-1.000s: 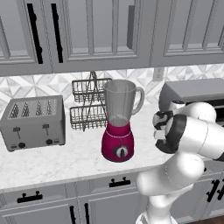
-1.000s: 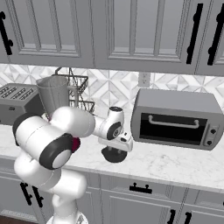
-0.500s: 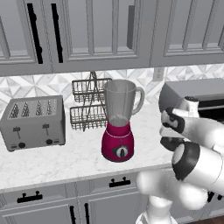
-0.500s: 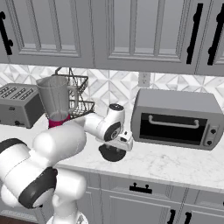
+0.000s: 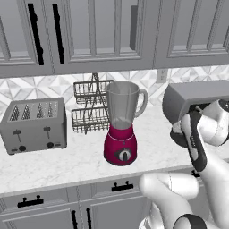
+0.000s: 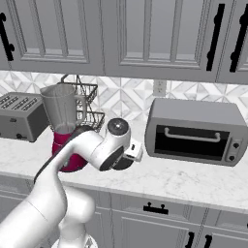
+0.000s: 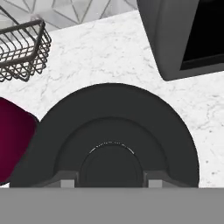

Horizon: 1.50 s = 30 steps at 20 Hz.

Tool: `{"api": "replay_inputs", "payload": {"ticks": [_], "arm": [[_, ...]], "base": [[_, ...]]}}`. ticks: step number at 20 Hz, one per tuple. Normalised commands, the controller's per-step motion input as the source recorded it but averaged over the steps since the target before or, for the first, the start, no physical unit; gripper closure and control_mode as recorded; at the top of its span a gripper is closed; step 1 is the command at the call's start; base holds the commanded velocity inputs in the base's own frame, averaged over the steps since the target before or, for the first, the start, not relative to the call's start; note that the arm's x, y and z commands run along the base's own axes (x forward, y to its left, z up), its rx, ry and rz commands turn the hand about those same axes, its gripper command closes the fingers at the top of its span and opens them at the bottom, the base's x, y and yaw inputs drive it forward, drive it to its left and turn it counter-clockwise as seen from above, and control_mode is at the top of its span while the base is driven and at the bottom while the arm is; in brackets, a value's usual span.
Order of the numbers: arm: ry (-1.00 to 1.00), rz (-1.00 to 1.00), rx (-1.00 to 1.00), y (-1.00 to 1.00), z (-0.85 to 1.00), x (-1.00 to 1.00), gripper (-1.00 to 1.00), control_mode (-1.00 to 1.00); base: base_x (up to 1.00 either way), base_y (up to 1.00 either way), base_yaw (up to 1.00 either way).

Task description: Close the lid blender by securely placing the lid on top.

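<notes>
Lid: black disc held in the gripper, lifted off the counter, between the blender and the toaster oven, close beside the blender's red base.
Blender: jar mouth stands open at the top, handle to its right in the left base view; lid not yet on.
Handling: we judge the lid light and stiff, a shallow dome with a raised ring at its middle; smooth, so it may slip between the pads if pinched on the slope.
Where to hold: we would take it across the raised centre or across the rim, kept level, so it seats squarely on the jar.
Gripper: right above the lid and very close, fingertips to either side of the centre ring.
Opening: fingers stand apart about the width of that ring; they grip the lid by its raised centre.
Arm: wrist sits low over the counter beside the toaster oven in both base views.
Neighbours: wire rack behind the blender, toaster well off to the left.
</notes>
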Motion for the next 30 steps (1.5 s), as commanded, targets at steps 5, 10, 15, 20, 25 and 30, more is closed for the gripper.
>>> {"api": "replay_inputs", "payload": {"ticks": [5, 10, 15, 20, 25, 30], "arm": [[-0.27, 0.00, 0.00, 0.10, 1.00, -0.24, 1.00, -1.00], [-0.15, 0.02, 0.00, 0.03, 1.00, -0.18, 1.00, -1.00], [-0.05, 0.06, 0.00, 0.05, 1.00, -0.14, 1.00, -1.00], [0.00, 0.11, 0.00, 0.18, 1.00, -0.05, 1.00, -1.00], [0.20, 0.14, 0.00, 0.57, 1.00, 0.11, 1.00, -1.00], [0.23, 0.11, -0.03, 0.99, 0.74, 0.56, 1.00, -1.00]], "base": [[0.00, 0.00, 0.00], [0.00, 0.00, 0.00], [0.00, 0.00, 0.00], [0.00, 0.00, 0.00], [0.00, 0.00, 0.00], [0.00, 0.00, 0.00]]}}
